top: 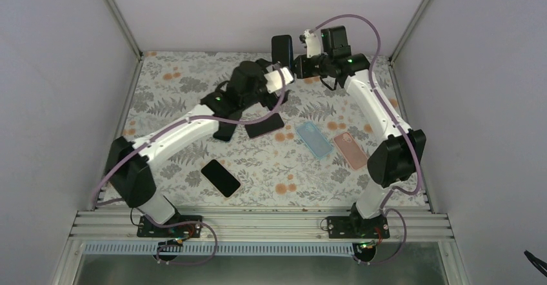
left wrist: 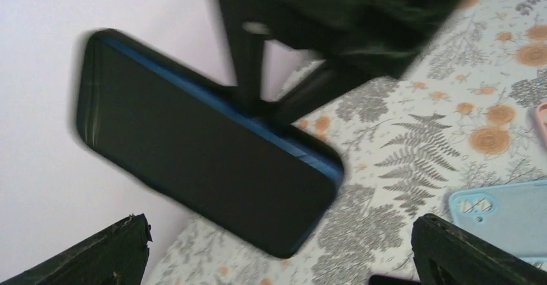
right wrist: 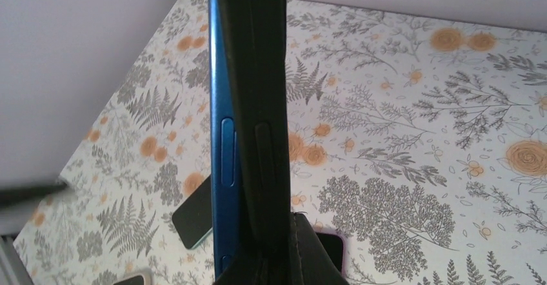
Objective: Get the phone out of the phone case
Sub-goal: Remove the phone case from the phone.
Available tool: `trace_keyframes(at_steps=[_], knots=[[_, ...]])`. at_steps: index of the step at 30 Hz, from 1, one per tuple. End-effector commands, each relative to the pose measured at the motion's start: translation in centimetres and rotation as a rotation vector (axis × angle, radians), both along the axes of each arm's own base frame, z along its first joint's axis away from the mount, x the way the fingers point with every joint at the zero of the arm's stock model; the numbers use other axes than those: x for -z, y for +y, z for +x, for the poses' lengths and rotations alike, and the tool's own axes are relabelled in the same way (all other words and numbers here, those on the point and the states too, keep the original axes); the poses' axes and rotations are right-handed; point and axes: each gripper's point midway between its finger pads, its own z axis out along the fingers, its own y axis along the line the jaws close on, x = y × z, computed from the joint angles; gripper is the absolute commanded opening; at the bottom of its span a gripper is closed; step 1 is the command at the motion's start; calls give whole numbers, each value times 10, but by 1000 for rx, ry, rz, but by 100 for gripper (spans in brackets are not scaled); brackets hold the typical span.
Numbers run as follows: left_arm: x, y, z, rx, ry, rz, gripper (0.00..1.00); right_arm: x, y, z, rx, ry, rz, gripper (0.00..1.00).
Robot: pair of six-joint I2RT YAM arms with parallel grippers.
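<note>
The right gripper (top: pixel 295 64) holds the phone (top: pixel 282 48) high over the back of the table (top: pixel 161 85). It pinches the case, with the phone partly out of it. The left gripper (top: pixel 276 78) is just beside it, fingers (left wrist: pixel 109 253) spread wide, touching nothing. If the left gripper pulls too hard, the phone could slip and fall. The pinch may also squeeze phone and case together, so they stay stuck.
</note>
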Motion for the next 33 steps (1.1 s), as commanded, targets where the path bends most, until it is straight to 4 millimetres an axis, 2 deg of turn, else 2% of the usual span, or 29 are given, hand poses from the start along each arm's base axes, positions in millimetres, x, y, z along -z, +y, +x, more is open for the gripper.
trace_keyframes(at_steps=[1, 5, 12, 17, 26, 30, 33], knots=[[-9, -27, 11, -39, -48, -89, 100, -39, 4, 21, 81, -90, 75, 3], [-3, -27, 23, -91, -70, -116, 100, -45, 4, 23, 81, -116, 75, 3], [-16, -13, 37, -176, -108, -171, 100, -36, 5, 21, 61, -113, 69, 3], [-6, -16, 50, -203, -93, -130, 100, -44, 5, 19, 59, -134, 84, 3], [3, -21, 55, -203, -64, -122, 100, -51, 3, 14, 57, -153, 84, 3], [3, -12, 63, -250, -60, -134, 100, -53, 4, 12, 52, -158, 90, 3], [-9, 9, 72, -356, -106, -162, 100, -53, 2, 10, 53, -163, 91, 3]])
